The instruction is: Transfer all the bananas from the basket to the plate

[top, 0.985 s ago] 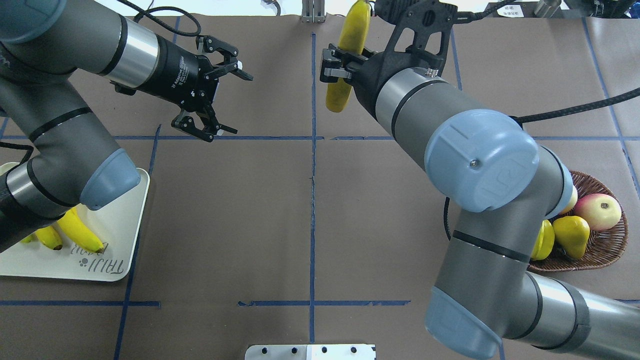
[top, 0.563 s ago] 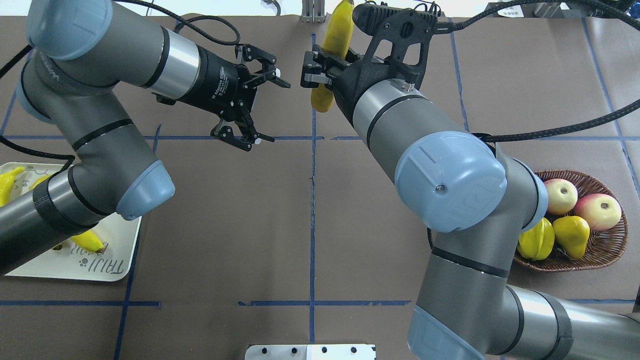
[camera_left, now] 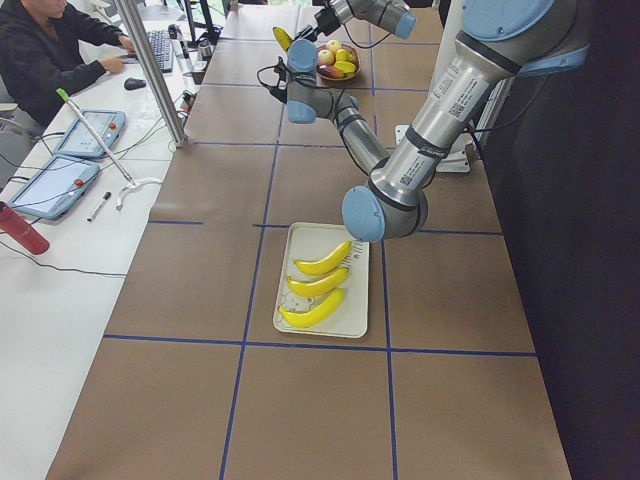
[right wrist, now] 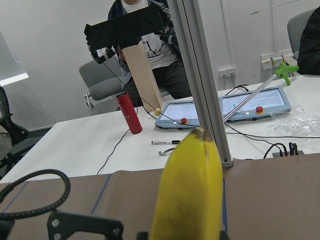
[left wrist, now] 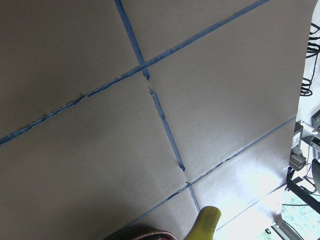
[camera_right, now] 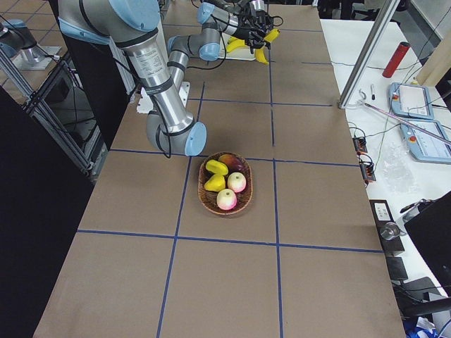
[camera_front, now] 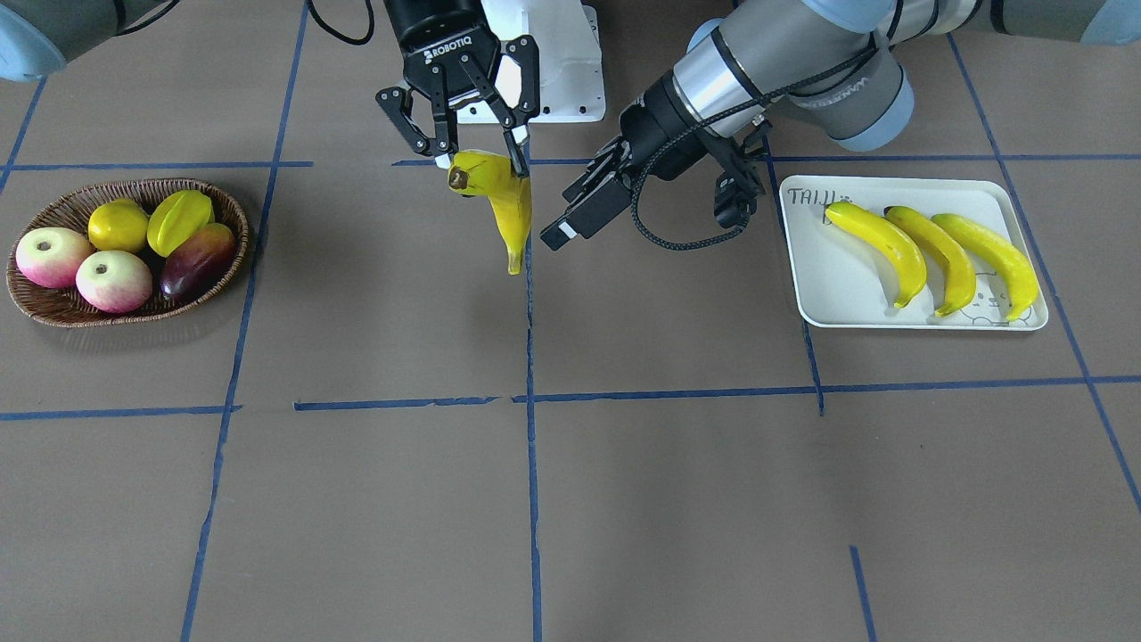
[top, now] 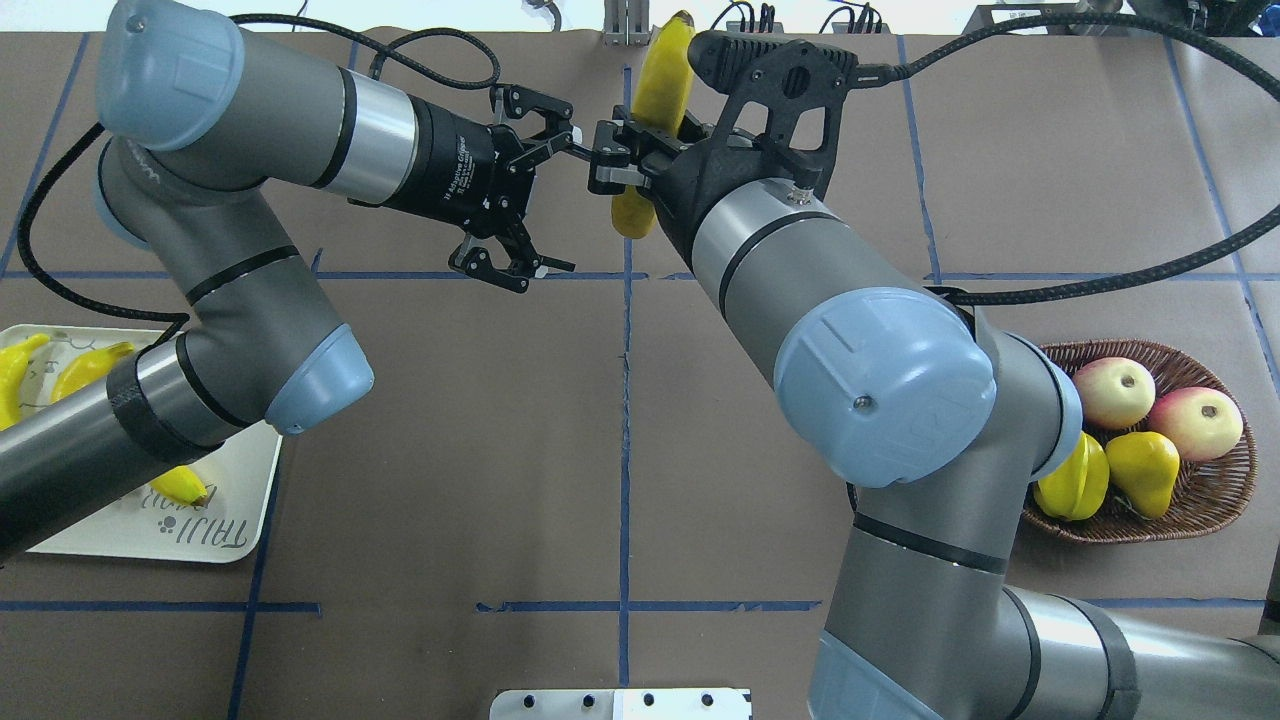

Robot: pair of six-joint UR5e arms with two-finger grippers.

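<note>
My right gripper (camera_front: 479, 159) is shut around the middle of a yellow banana (camera_front: 510, 209), which hangs in the air over the far middle of the table; from above this banana (top: 657, 85) points away from me. My left gripper (top: 558, 207) is open and right beside it, its fingers (camera_front: 563, 230) a small gap from the fruit. Three bananas (camera_front: 931, 254) lie side by side on the pale plate (camera_front: 829, 290). The wicker basket (camera_front: 55, 306) holds two apples, a lemon, a starfruit and a dark mango.
Blue tape lines (camera_front: 529, 357) divide the brown table cover. A white base plate (camera_front: 570, 80) sits behind the grippers. A metal post (camera_left: 150, 70), tablets, a red bottle and a seated person (camera_left: 40, 50) are along the far side table.
My left arm has swung right, away from the plate, towards the held banana. My right arm carried the banana a little leftwards, so the two grippers have closed the gap.
</note>
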